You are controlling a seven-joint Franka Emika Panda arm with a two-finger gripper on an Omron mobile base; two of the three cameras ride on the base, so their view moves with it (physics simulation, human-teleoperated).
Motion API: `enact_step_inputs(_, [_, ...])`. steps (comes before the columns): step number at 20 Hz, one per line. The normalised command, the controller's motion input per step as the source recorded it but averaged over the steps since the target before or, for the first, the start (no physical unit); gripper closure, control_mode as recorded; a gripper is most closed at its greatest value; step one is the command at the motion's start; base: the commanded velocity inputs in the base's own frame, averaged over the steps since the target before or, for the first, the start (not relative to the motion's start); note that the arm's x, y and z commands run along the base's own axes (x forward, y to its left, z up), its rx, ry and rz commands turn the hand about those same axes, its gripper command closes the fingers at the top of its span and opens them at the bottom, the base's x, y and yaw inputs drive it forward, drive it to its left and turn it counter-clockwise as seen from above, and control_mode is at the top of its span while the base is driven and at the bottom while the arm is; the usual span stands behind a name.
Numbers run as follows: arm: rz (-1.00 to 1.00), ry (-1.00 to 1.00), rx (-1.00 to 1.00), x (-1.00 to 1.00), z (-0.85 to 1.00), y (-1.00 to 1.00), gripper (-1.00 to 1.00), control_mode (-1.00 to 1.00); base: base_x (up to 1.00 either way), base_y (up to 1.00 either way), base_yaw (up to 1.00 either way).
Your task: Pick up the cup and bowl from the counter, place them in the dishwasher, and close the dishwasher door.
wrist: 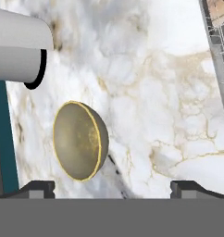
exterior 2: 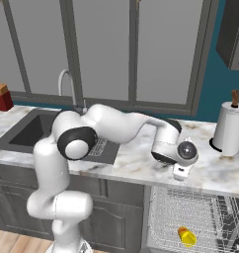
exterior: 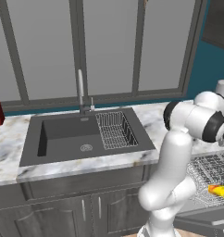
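You are hovering the gripper [wrist: 112, 187] over the counter [wrist: 151, 92] with its tips spread wide and nothing between them, one tip at the lower left of the hand view and one at the lower right. The bowl [wrist: 80, 141] is lying left of centre in that view, off the middle of the gap toward the left tip, so a straight descent is likely putting a finger onto its rim and skidding it away instead of straddling it. Just above the bowl, at the upper left, the paper towel roll [wrist: 19, 48] is crowding that side, and you risk knocking it. Open room is lying toward the centre and right, until the dishwasher [exterior 2: 190, 217] rack at the upper right edge. The cup [exterior 2: 186, 236] is already lying in that rack, at the bottom of the right base view.
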Motion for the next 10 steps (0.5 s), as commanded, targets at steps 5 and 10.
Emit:
enact_step_inputs(5, [0.0, 0.0, 0.0, 0.3, -0.36, 0.0, -1.0, -1.0, 0.0, 0.0, 0.0])
enact_step_inputs(10, [0.0, 0.0, 0.0, 0.32, -0.18, -0.03, -1.0, -1.0, 0.0, 0.0, 0.0])
